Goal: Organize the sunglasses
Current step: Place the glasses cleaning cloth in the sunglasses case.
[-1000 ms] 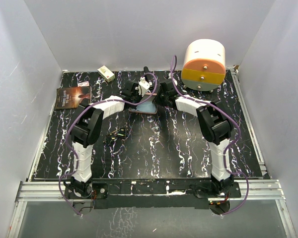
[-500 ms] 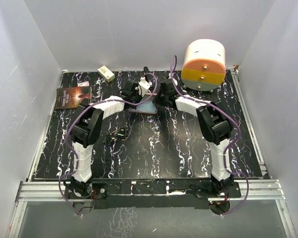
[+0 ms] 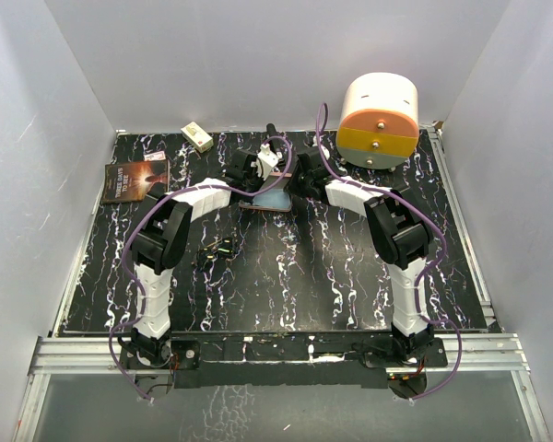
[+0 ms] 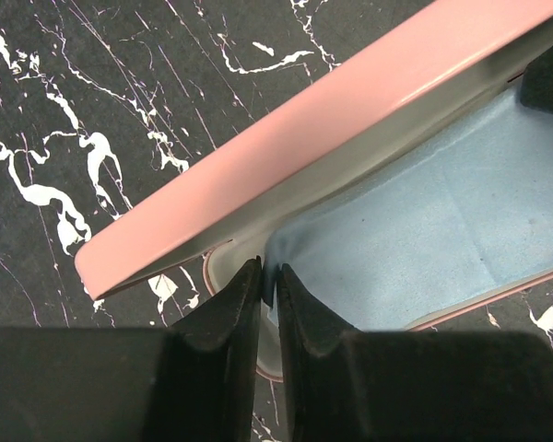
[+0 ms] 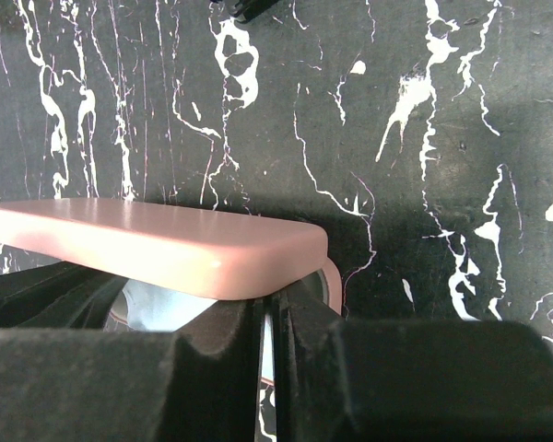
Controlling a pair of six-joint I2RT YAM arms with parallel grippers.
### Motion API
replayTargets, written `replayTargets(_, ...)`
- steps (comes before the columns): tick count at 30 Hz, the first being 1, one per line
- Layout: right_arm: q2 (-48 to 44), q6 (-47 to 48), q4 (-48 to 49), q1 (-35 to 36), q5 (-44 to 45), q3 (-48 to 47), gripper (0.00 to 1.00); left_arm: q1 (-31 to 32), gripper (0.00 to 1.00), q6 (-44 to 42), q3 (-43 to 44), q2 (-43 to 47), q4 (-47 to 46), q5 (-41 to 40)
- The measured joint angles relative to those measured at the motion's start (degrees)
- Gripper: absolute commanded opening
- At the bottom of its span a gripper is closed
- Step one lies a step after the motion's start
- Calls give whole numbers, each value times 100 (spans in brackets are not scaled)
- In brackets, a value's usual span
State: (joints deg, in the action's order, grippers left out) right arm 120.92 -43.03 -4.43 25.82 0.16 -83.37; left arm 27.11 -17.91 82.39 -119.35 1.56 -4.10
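The small dark thin-framed sunglasses lie alone on the black table with white marble lines. They are near the left arm and well apart from both grippers. Nothing is touching them.

Both arms reach to the far middle of the table. There the pink oblong glasses case sits with its lid up. A light blue soft cloth lies inside it. The left gripper has its two black fingers squeezed almost together on the near corner of the cloth. The right gripper has its fingers pressed close too. It looks like they are at the other end of the cloth, under the pink lid.

I think the step now is getting the case ready. Both hands deal with the cloth, one at each end. The sunglasses are not in the case yet, so most of the job is left to do.

Next, the left gripper should move the cloth gently, so the case does not slide or tip. Then one gripper must let go, reach over to the sunglasses, open up, and take them softly by the frame, because they look thin and easy to bend
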Motion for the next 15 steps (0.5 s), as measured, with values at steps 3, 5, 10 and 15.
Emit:
replayTargets(3,0,52,2,0,22,31,29,0,13,-11,-2,7,-9,4)
replayTargets(5,0,90,-2,0,33,44,35,0,13,-11,-2,11,-17,7)
replayTargets(10,0,114,4,0,39,57,39,0,13,-11,-2,11,-26,20)
replayTargets(15,0,116,42,0,94,76,39,0,13,-15,-48,11,-26,26)
